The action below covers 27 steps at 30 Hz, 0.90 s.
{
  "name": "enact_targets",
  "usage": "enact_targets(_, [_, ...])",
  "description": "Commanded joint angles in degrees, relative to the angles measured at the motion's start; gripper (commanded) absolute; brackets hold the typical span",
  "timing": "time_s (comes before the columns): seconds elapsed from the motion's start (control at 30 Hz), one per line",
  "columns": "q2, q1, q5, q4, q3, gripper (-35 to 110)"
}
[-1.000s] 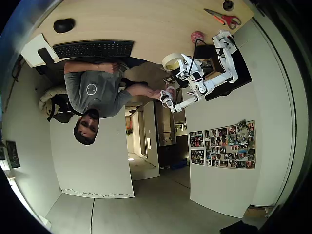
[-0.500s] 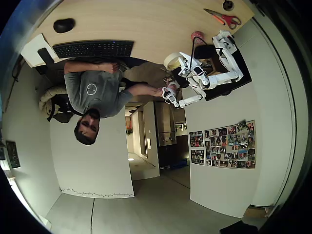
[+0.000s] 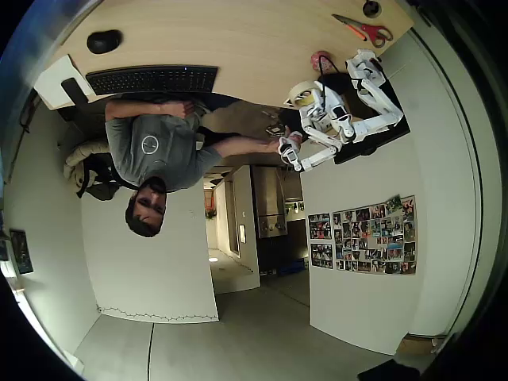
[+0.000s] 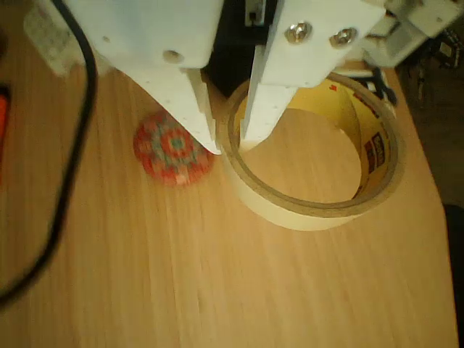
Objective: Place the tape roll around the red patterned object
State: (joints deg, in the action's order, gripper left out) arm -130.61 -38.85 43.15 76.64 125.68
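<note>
In the wrist view your gripper (image 4: 230, 145) is clamped on the tape (image 4: 313, 156), one finger outside the near wall and one inside the hole, holding the ring tilted above the wooden desk (image 4: 217, 290). The ball (image 4: 172, 148) lies on the desk just left of the ring, outside it. In the overhead view the tape (image 3: 302, 93) sits near the ball (image 3: 321, 59).
</note>
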Motion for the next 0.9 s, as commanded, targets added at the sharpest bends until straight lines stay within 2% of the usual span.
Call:
enact_targets(0.0, [-6.94, -4.75, -6.42, 2.29, 3.96, 0])
enact_targets(0.17, [-9.05, -5.54, -9.67, 5.36, 5.27, 0])
enact_targets(0.63, [-9.32, 16.17, -7.82, 10.02, 9.14, 0])
enact_targets(0.87, [-12.22, 17.31, -11.07, 10.99, 13.71, 0])
